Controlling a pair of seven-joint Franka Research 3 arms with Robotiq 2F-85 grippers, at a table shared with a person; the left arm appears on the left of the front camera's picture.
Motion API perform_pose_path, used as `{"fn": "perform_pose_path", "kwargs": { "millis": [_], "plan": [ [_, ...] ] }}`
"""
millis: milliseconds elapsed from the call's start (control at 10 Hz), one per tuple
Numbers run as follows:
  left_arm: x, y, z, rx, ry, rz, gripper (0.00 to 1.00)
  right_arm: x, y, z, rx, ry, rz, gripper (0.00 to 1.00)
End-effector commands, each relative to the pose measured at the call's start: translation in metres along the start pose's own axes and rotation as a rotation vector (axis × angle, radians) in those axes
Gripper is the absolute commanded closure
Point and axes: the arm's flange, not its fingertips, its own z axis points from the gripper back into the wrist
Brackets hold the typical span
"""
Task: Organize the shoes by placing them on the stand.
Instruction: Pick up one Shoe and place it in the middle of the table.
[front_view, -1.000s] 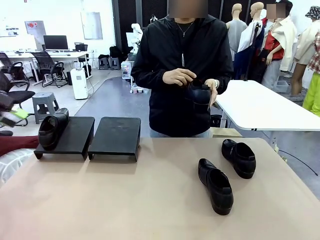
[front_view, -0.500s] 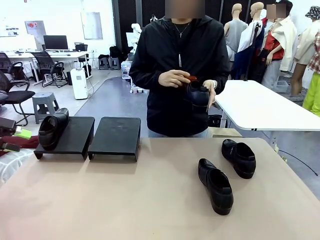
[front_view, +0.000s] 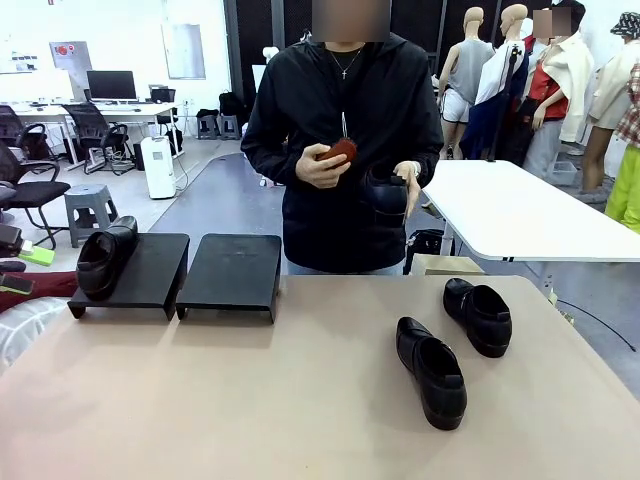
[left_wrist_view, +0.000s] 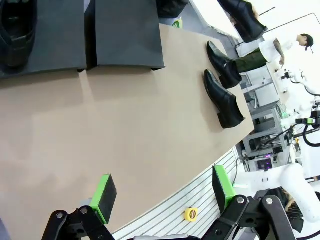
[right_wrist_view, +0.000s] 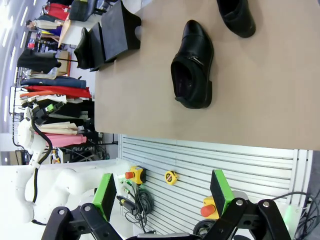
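- My left claw (left_wrist_view: 163, 192) and right claw (right_wrist_view: 162, 191) both hang spread wide, gripping nothing.
- One loafer (front_view: 105, 255) sits on the left stand (front_view: 150, 275); the right stand (front_view: 232, 275) can take more.
- Two loafers (front_view: 432, 372) wait on the tabletop (front_view: 250, 400).
- The person (front_view: 340, 90) holds the fourth loafer (front_view: 385, 195), apparently wiping it.

The right fingers (right_wrist_view: 220, 189) stood wide apart, short of the counter's (right_wrist_view: 260, 100) near edge. One shoe (right_wrist_view: 192, 65) lay on it, a second shoe (right_wrist_view: 236, 15) farther right, and black stands (right_wrist_view: 117, 25) at the far left.
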Motion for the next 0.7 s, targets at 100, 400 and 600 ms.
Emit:
{"fn": "perform_pose_path", "kwargs": {
  "millis": [100,400,600],
  "plan": [
    [0.0000,0.0022,0.0004,0.003,0.012,-0.012,0.00,0.0011,0.0022,0.0012,0.036,-0.009,0.023,0.00],
    [0.0000,0.0022,0.0004,0.003,0.012,-0.012,0.00,0.0011,0.0022,0.0012,0.036,-0.009,0.023,0.00],
    [0.0000,0.0022,0.0004,0.003,0.012,-0.012,0.00,0.0011,0.0022,0.0012,0.036,-0.009,0.023,0.00]
  ]
}}
